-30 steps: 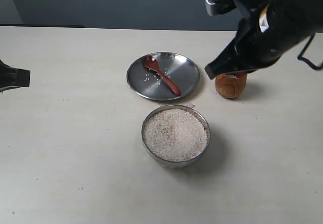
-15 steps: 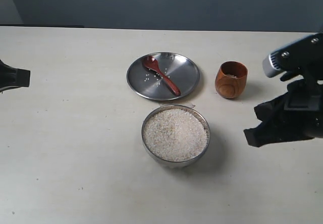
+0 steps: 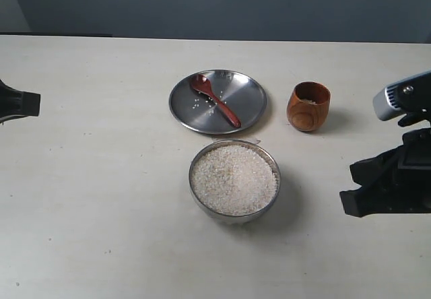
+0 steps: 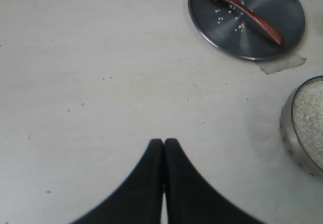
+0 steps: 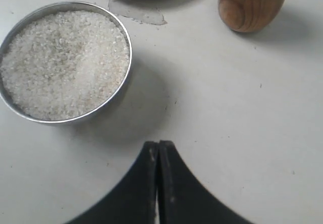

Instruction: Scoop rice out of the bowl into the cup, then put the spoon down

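Gripper on the left (image 4: 163,142) rests closed at the left edge. Further right, the spoon (image 3: 215,100) lies on the plate (image 3: 246,97), with the bowl (image 3: 235,217) of rice (image 3: 234,179) nearer. Right again, the cup (image 3: 308,107) holds some grains. The right gripper (image 5: 158,144), pinched shut and empty, has drawn back from over the cup toward the right edge, so the task looks finished.

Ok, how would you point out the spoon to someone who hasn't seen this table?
On the pale table, find the flat steel plate next to the bowl of rice. The spoon lies on it: the only long, slim thing, glossy dark red-brown, unlike the stubby wooden cup beside the plate.
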`<state>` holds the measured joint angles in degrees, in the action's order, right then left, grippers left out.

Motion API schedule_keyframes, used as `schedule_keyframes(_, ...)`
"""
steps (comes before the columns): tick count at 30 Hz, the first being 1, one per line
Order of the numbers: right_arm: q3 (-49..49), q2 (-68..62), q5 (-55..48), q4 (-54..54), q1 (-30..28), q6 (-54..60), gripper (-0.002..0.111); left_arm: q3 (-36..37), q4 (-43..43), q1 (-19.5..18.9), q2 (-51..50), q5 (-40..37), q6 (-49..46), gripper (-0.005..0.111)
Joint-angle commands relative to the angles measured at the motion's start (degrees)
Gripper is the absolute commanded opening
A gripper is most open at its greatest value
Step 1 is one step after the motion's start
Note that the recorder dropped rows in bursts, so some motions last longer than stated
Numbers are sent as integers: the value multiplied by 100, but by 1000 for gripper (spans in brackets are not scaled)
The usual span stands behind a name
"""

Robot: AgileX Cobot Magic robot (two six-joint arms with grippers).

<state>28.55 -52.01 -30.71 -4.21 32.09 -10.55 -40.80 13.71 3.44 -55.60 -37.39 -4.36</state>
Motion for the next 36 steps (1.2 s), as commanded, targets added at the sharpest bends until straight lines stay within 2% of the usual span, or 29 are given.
schedule_keyframes(1,-17,85,8,-5,-12,-15,-1,-29,17,16,-12,47,1,0)
schedule_keyframes(4,-17,382,8,76,-163,-15,-1,-29,17,16,-12,47,1,0)
schedule_keyframes(7,-17,720,8,312,-611,-15,-1,-29,17,16,-12,47,1,0)
schedule_keyframes(25,-17,2616,8,504,-4463,-15,-1,-29,17,16,-12,47,1,0)
schedule_keyframes(28,-17,2796,8,489,-4747,-15,-1,-29,17,16,-12,47,1,0)
schedule_keyframes(36,-17,2887,8,476,-4758,-15,-1,-29,17,16,-12,47,1,0)
